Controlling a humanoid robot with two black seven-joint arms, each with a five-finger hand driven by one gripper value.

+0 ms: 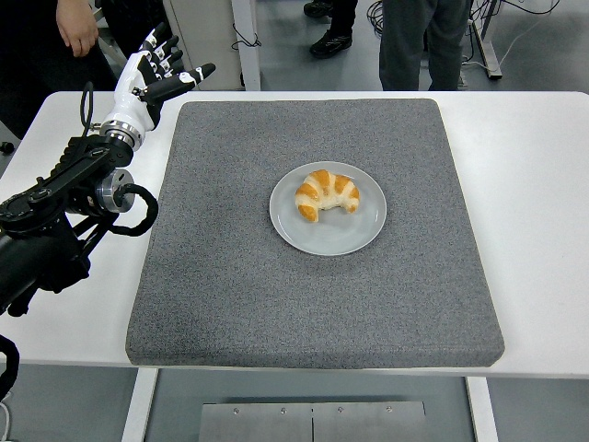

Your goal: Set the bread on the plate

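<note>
A golden croissant point(327, 193) lies on a round grey plate point(328, 235) in the middle of a dark grey mat point(230, 276). My left hand point(155, 69) is at the mat's far left corner, raised above the table, fingers spread and holding nothing. It is well away from the plate. My black left arm point(64, 203) comes in from the left edge. The right arm is out of view.
The mat covers most of the white table point(534, 212). People stand beyond the far edge: a hand point(78, 28) at the top left near my left hand, legs and shoes point(419, 37) at the top middle.
</note>
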